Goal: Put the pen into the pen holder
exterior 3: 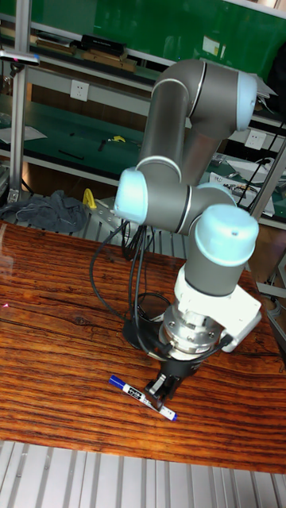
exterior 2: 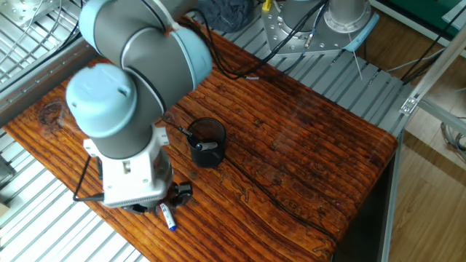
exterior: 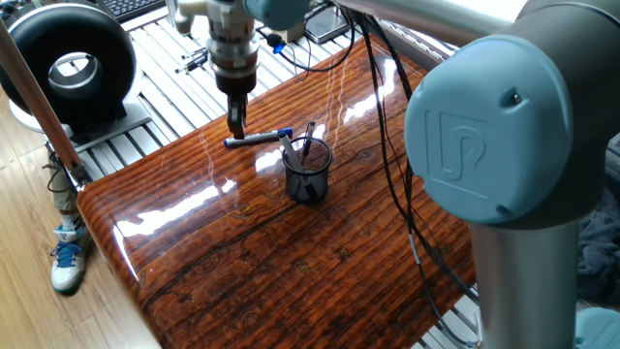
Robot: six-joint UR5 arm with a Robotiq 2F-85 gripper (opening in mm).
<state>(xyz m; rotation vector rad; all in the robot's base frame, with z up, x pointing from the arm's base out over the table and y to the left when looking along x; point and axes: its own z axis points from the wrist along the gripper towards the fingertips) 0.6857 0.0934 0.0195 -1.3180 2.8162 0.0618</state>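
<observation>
I see the gripper (exterior 3: 161, 388) low over the pen (exterior 3: 141, 396) near the worktop's edge (jaw state unclear), pen holder (exterior: 307, 172) just beside.

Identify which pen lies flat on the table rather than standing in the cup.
The pen with the blue cap end, under the gripper; the plain dark pens stand in the mesh pen holder.

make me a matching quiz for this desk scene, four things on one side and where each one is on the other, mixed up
Things:
1. pen
2. pen holder
3. gripper
4. shoe

Places:
A. on the floor beside the table
B. lying flat on the table
C. just above the pen's plain end
D. standing upright mid-table, dark pens inside

Pairs: 1-B, 2-D, 3-C, 4-A
</observation>
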